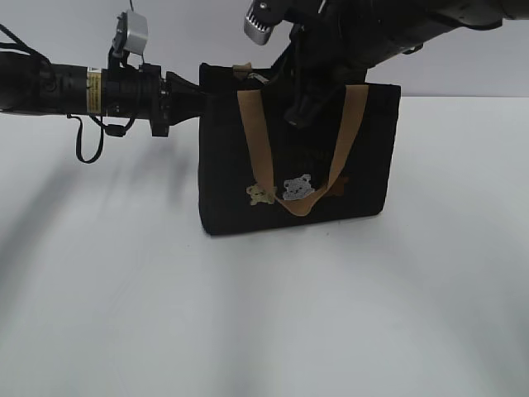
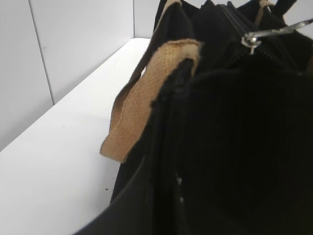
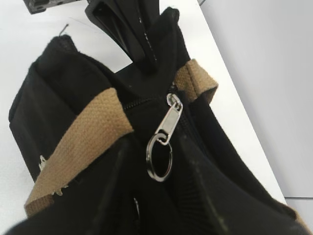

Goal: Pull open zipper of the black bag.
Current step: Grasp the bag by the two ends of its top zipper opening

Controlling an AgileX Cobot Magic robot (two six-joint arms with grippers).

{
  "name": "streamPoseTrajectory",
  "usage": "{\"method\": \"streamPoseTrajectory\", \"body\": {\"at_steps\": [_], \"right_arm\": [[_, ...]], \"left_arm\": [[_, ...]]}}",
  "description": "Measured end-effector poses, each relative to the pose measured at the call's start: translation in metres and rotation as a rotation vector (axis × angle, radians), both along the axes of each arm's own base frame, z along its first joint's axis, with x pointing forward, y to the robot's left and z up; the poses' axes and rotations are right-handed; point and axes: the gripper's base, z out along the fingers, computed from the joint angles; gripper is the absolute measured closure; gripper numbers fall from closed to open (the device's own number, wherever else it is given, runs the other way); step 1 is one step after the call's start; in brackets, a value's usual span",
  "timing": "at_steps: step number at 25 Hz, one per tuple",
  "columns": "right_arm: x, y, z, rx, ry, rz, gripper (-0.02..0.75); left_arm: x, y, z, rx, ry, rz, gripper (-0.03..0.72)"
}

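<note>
The black bag [image 1: 223,165] stands upright on the white table, its tan handle [image 1: 252,141] hanging down over the front. My left gripper [image 1: 202,91] comes in from the left and is shut on the fabric at the bag's left top end; the left wrist view shows this grip [image 2: 186,83] up close. From above, my right gripper [image 1: 299,112] reaches down onto the bag's top. Seen from the right wrist, the zipper [image 3: 142,103] is open. Its silvery pull tab [image 3: 168,122] and ring [image 3: 159,159] lie between the open right gripper's [image 3: 156,147] dark fingers, which stand clear of the ring.
The white table [image 1: 248,314] stretches out in front of the bag and to both sides of it. A white wall rises just behind the bag. Both arms hang over the back of the table at about the height of the bag's top.
</note>
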Motion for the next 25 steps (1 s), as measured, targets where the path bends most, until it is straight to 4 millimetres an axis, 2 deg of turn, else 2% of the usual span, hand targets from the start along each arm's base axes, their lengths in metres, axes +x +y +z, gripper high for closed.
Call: {"method": "streamPoseTrajectory", "body": {"at_steps": [8,10,15,25], "right_arm": [[0.0001,0.0,0.0001,0.001,-0.002,-0.001,0.531],[0.0001,0.0,0.0001,0.001,-0.002,-0.001,0.575],[0.0002,0.0,0.0002,0.001,-0.003,-0.001,0.745],[-0.0005,-0.0005,0.0032,0.017,-0.001,-0.015,0.753]], "left_arm": [[0.0,0.0,0.0,0.0,0.0,0.0,0.676],[0.0,0.0,0.0,0.0,0.0,0.0,0.676],[-0.0001,0.0,-0.0001,0.001,0.0,-0.001,0.676],[-0.0001,0.0,-0.0001,0.002,0.0,-0.002,0.676]]}}
